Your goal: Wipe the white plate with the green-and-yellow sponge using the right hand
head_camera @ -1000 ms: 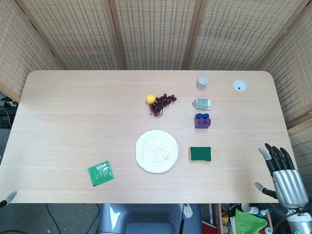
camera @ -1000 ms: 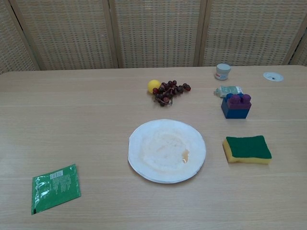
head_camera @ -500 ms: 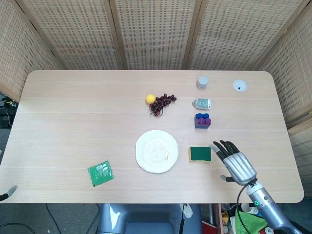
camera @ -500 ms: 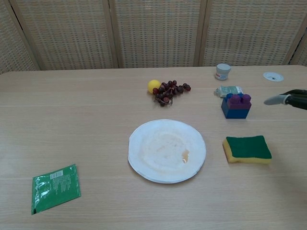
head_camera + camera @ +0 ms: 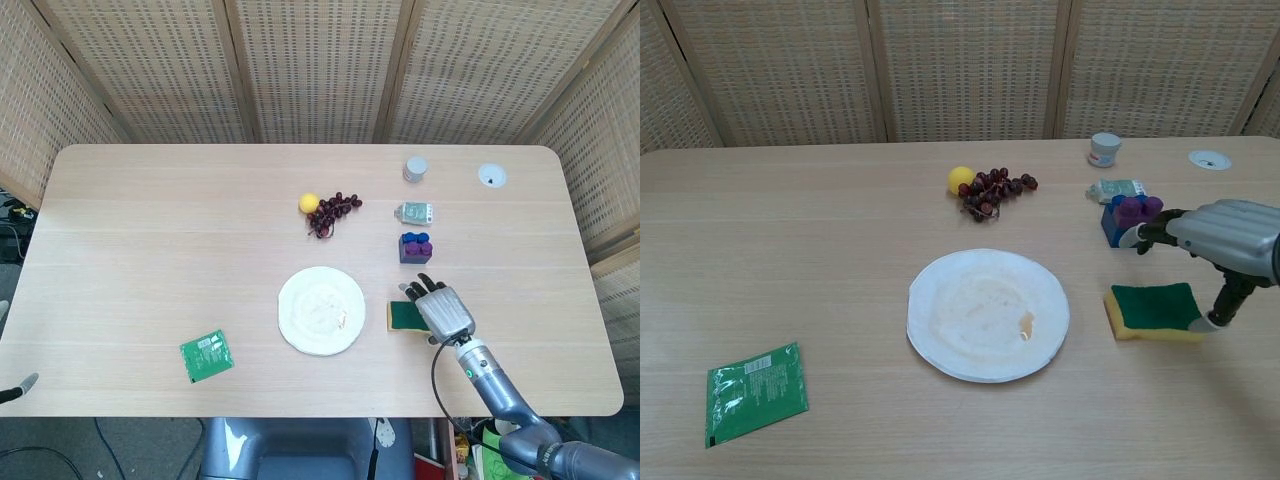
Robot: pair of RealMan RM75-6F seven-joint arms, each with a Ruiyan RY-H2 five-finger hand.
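The white plate (image 5: pixel 320 310) (image 5: pixel 988 314) lies at the table's front middle, with a small yellowish smear (image 5: pixel 1025 322) on it. Just right of it lies the green-and-yellow sponge (image 5: pixel 403 315) (image 5: pixel 1150 308), green side up. My right hand (image 5: pixel 441 308) (image 5: pixel 1225 238) hovers over the sponge's right part with its fingers spread and pointing left. Its thumb hangs down at the sponge's right edge, and the hand holds nothing. Only a grey tip of my left hand (image 5: pixel 24 384) shows at the bottom left, off the table.
Behind the sponge stands a blue-and-purple block (image 5: pixel 416 247) (image 5: pixel 1128 222), close to my right hand's fingers. Further back are a small packet (image 5: pixel 413 212), a jar (image 5: pixel 415 168), dark grapes (image 5: pixel 333 212) and a lemon (image 5: pixel 309 203). A green sachet (image 5: pixel 207 354) lies front left.
My right hand has come in from the table's right front edge, moving left, and now hangs over the sponge. The plate and sponge have not moved.
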